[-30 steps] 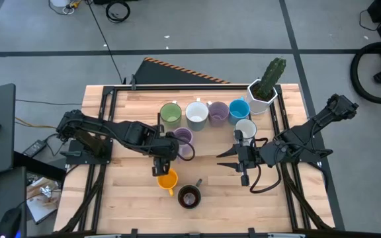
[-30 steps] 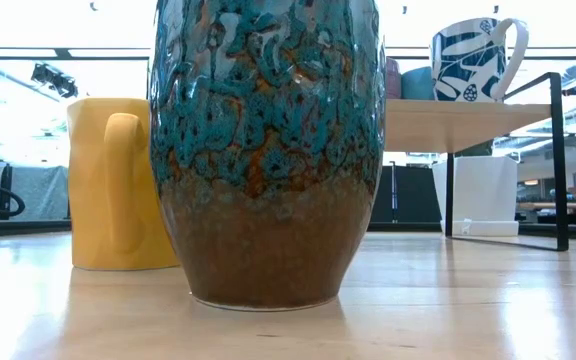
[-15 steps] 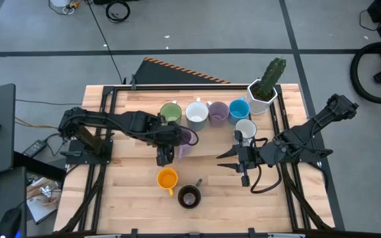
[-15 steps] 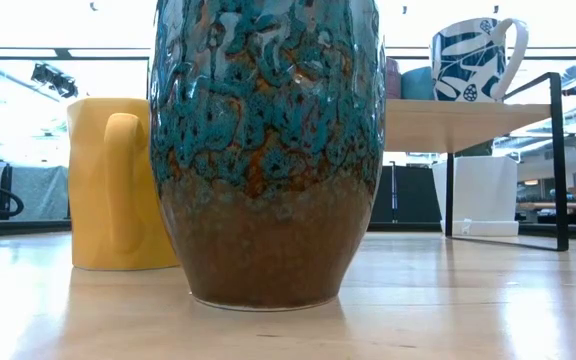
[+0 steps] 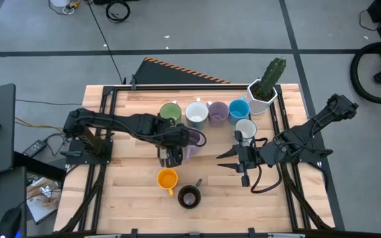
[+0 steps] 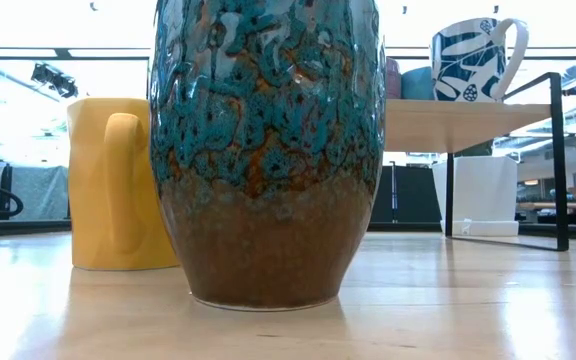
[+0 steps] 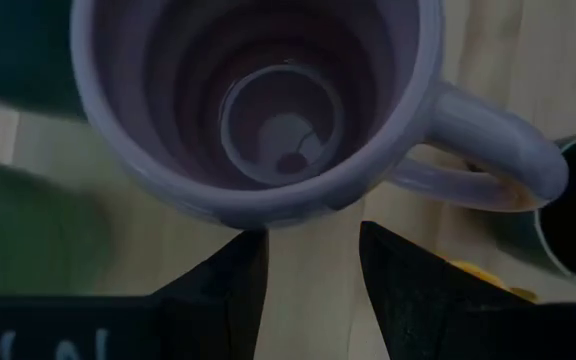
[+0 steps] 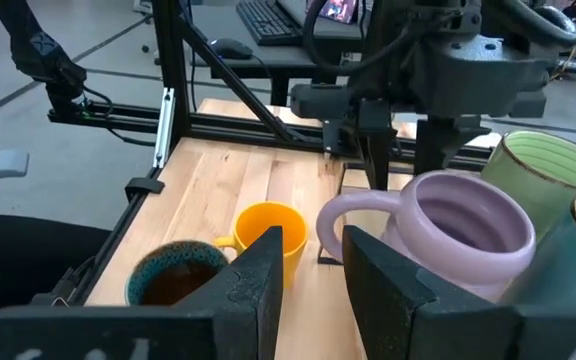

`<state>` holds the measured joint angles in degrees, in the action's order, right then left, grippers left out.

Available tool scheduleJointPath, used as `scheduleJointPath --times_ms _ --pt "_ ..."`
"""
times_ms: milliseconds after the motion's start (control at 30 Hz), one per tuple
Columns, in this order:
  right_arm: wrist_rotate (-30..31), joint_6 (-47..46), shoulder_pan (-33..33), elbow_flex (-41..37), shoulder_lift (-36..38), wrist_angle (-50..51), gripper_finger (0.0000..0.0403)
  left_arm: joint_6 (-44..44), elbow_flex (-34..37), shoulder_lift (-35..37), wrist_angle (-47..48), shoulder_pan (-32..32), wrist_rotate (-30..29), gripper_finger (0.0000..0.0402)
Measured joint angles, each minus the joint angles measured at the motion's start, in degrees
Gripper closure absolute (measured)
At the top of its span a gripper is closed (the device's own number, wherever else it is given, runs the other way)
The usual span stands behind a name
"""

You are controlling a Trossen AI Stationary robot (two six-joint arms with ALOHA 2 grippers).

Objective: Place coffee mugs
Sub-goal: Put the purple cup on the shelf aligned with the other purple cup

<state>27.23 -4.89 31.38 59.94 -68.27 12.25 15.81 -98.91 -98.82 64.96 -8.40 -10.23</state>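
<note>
While wooden table (image 5: 131, 192) sits on grey floor (image 5: 197, 30) | left end effector (image 5: 172, 158) parted by lavender mug (image 5: 192, 140) | right end effector (image 5: 243, 168) parted

High cam straight down over whole table (image 5: 131, 99); low cam at tabletop, level; wrist cams close, both on lavender mug (image 7: 258, 110).

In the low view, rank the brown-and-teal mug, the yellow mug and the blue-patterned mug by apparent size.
1. Brown-and-teal mug: fills the frame's height, though it stands nearest the camera.
2. Yellow mug: farther back, so true size versus the first is unsure.
3. Blue-patterned mug on the shelf: looks smallest, but it is farthest.
</note>
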Motion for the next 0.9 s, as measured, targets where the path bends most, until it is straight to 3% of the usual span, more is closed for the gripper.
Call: scheduleJointPath --times_ms 433,667,900 --pt "-0.31 -0.04 0.28 0.0 0.0 0.26 0.0291 -1.41 0.02 -1.83 -7.01 0.0 -1.99 0.0238" --pt "-0.33 0.09 0.48 0.0 0.0 0.29 0.0291 -1.18 0.0 -1.93 -4.23 -0.02 -1.72 0.0238" --pt "-0.33 0.11 0.48 0.0 0.0 0.39 0.0291 -2.04 0.0 -1.91 -2.25 -0.43 12.52 0.0238"
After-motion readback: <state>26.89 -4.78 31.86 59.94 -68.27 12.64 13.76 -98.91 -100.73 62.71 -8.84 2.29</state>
